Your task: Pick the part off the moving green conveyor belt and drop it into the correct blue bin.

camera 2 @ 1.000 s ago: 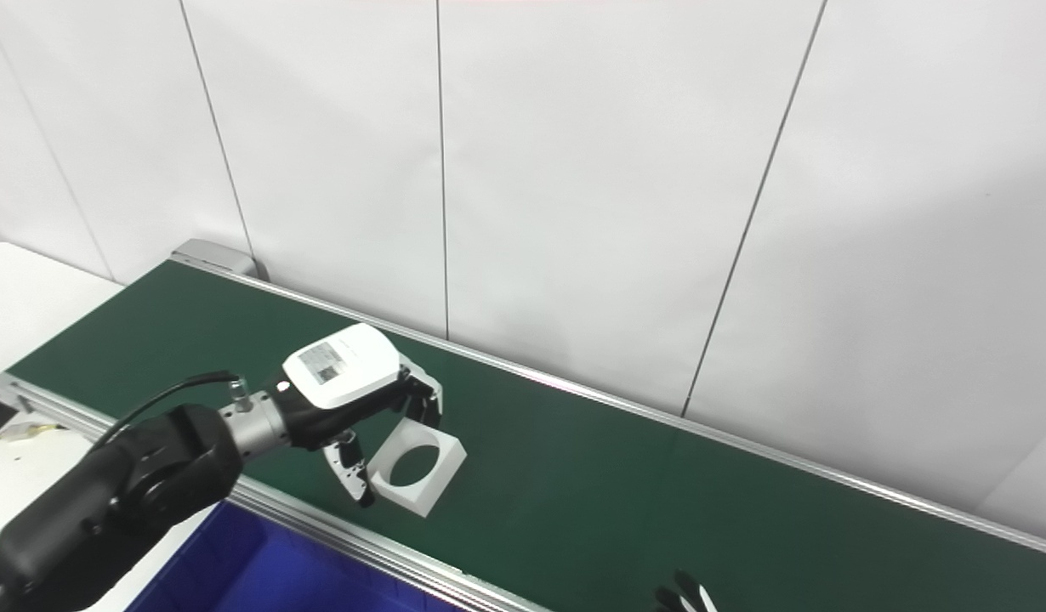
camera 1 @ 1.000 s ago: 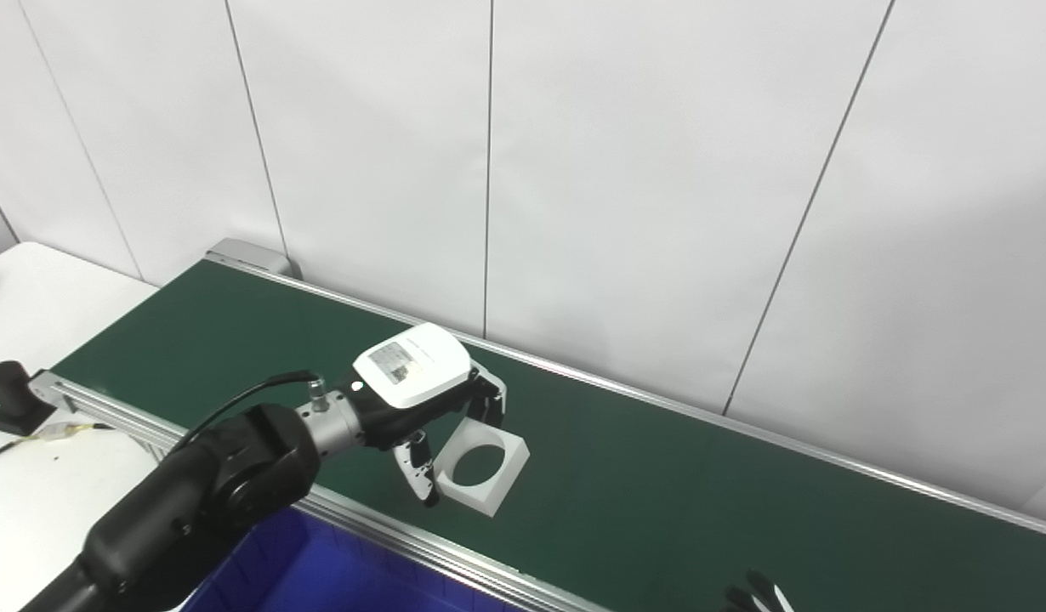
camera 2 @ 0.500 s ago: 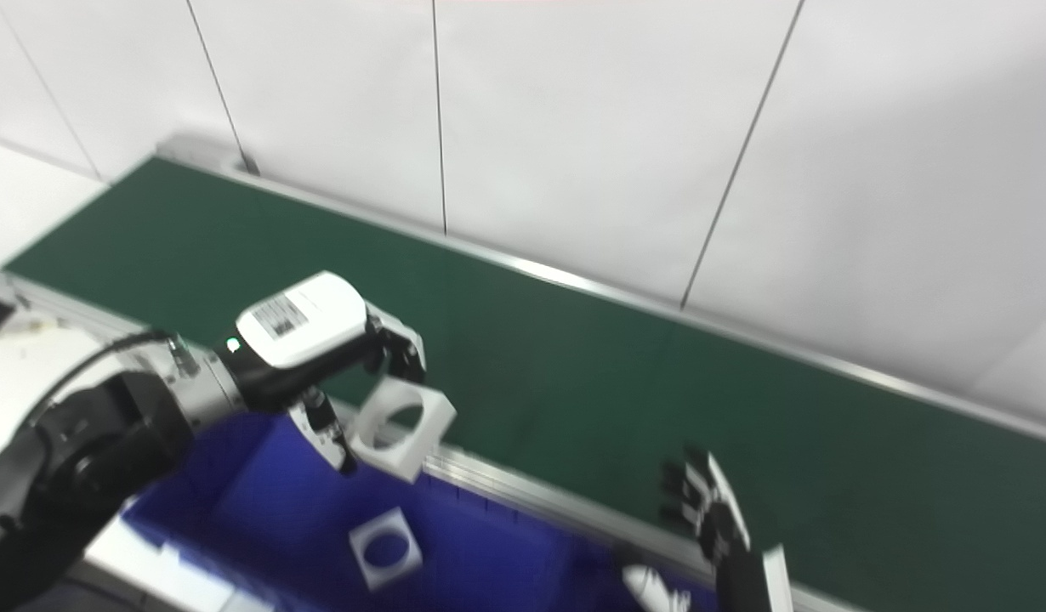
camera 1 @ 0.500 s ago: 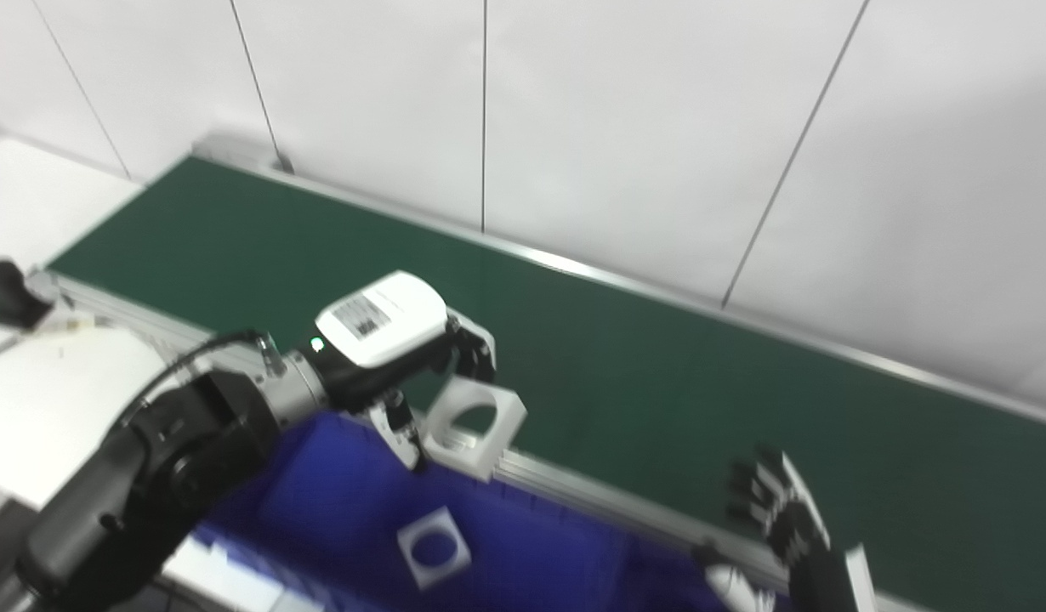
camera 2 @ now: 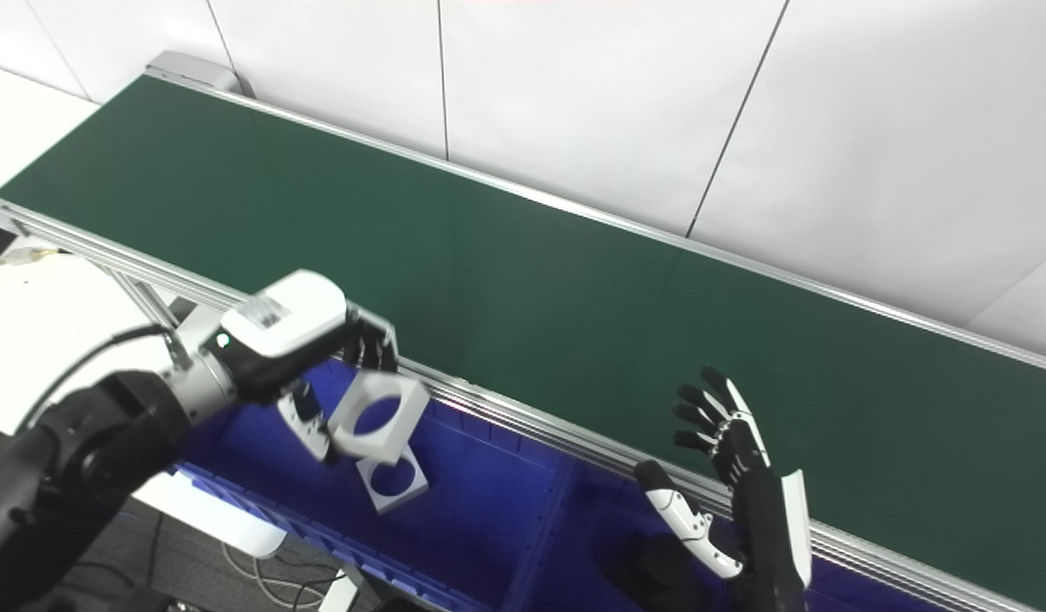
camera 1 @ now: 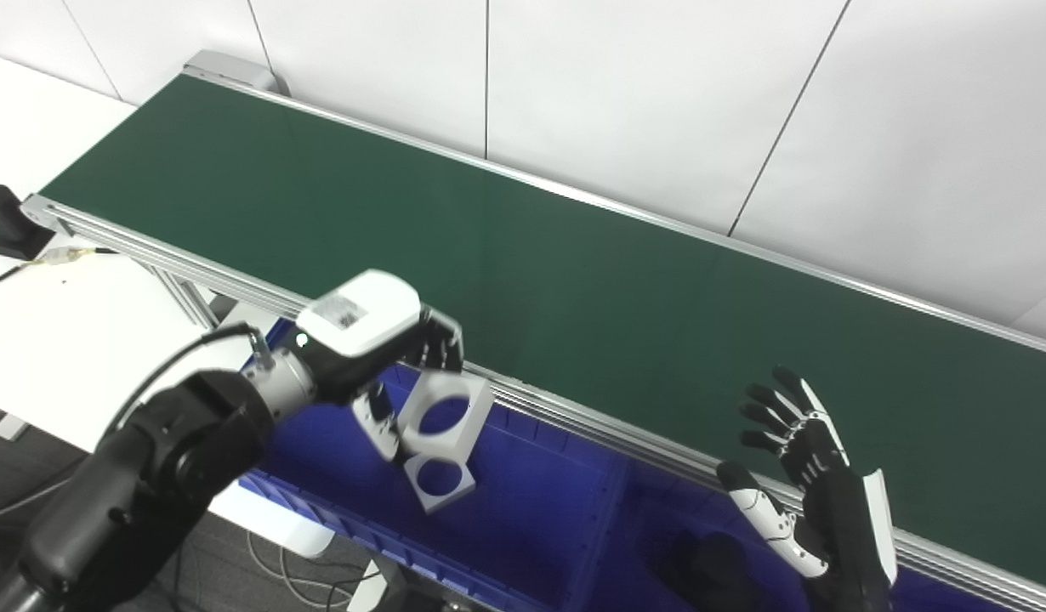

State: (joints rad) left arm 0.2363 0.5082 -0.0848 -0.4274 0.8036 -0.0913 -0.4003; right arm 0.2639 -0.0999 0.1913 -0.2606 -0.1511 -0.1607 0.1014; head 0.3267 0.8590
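My left hand is shut on a white square part with a round hole. It holds the part in the air over the left blue bin, in front of the conveyor's near rail. A second white square part with a hole lies on that bin's floor just below. The green conveyor belt carries nothing in view. My right hand is open with fingers spread, raised near the belt's near rail at the lower right, holding nothing.
A second blue bin compartment sits to the right of the first and holds a dark object. A white table stands at the left with a black device at the belt's end. A white panelled wall runs behind the belt.
The camera has tilted down. My left hand has carried the white part off the belt, over the near rail and above the left blue bin. My right hand has come up into view.
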